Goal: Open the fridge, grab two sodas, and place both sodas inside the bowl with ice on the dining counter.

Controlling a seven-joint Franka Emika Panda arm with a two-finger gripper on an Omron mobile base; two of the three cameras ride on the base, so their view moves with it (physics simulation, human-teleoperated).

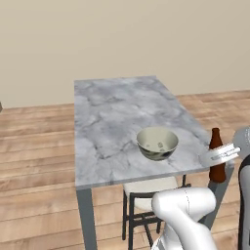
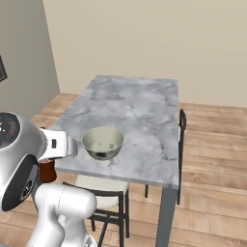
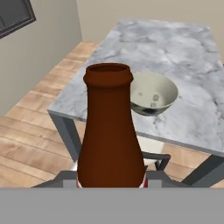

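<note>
Bottle (image 3: pixel 110 131) sits upright in the closed gripper (image 1: pixel 219 155), clamped around its middle, hanging off the table's (image 1: pixel 117 122) near corner, beside the bowl (image 1: pixel 157 142) and not yet over it. To do this well: carry it across above the rim, centre it, lower into the bowl, then let go.

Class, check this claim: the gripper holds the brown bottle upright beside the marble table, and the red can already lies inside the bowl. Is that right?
Not quite. The gripper does hold the brown bottle upright beside the marble table, but no red can lies in the bowl. The hand view looks into it and shows only a few small grey spots on its pale inside.
</note>
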